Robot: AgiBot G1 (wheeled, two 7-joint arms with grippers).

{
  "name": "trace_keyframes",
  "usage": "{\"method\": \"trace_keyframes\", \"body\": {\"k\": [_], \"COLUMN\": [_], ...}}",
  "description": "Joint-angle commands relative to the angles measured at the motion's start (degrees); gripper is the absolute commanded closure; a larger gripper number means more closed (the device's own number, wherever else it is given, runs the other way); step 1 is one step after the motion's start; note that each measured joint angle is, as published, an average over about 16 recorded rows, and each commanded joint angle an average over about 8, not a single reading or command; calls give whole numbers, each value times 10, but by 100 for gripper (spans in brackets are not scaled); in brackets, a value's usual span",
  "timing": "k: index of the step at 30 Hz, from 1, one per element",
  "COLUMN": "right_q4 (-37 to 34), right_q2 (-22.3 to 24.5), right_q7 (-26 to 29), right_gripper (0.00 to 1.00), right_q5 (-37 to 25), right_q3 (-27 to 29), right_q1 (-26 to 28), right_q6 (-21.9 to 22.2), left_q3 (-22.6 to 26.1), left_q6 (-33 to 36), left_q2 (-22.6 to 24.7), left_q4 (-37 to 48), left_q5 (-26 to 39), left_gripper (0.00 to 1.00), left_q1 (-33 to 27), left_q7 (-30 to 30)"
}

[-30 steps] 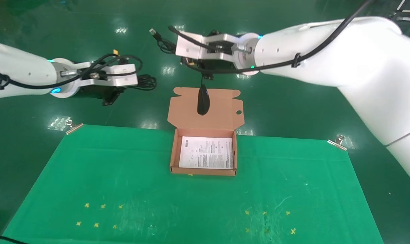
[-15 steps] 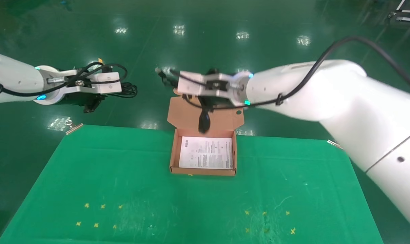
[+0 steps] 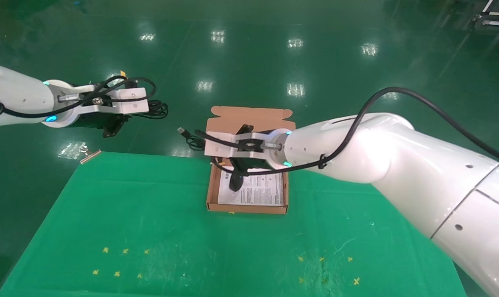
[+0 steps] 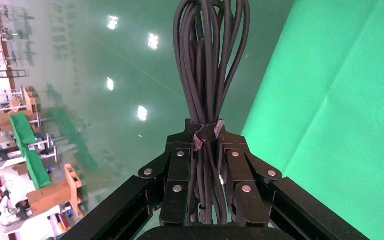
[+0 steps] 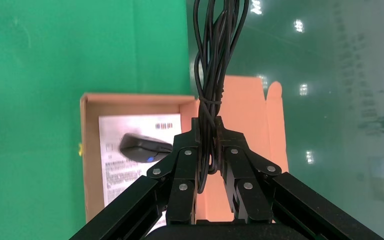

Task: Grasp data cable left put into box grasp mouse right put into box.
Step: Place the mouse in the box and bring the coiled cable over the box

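Observation:
The salmon-orange box (image 3: 210,194) lies open on the green mat, lid flap (image 3: 270,117) folded back, white leaflet (image 3: 261,192) inside. My right gripper (image 3: 242,164) is shut on the mouse's bundled cord (image 5: 212,75) well above the box. The black mouse (image 3: 235,182) hangs from it low over the leaflet's left part; it also shows in the right wrist view (image 5: 142,148); I cannot tell if it touches. The USB plug (image 3: 182,132) sticks out to the left. My left gripper (image 3: 113,123) is shut on the data cable (image 4: 210,60) at its tie, held in the air off the mat's far left.
The green mat (image 3: 150,231) covers the table, held by metal clips (image 3: 90,156) at its far corners. Small yellow crosses (image 3: 121,262) mark its near part. Glossy dark green floor lies beyond the mat.
My right arm has come down and toward me, carrying the mouse from over the lid to low inside the box. The left arm shifted slightly left, then stayed still.

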Motion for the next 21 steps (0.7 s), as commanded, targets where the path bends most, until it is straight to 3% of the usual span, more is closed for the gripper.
{"method": "trace_keyframes", "body": {"k": [1,9,21], "right_q4": [4,-11,-68], "right_q2": [-1,-1,1], "right_q7": [4,26,57], "right_gripper": [100,100,100], "right_q5": [10,38,44], "right_q3": [-10,-46,-87], "right_q1": [-1,-9,-23], "right_q6": [8,38,36], "left_q3": [0,0,0], "left_q6": [0,0,0], "left_q2": [0,0,0], "left_q4": [0,0,0], "left_q5": [0,0,0], "left_gripper": [100,100,100], "left_q1": [0,0,0], "left_q7": [0,0,0]}}
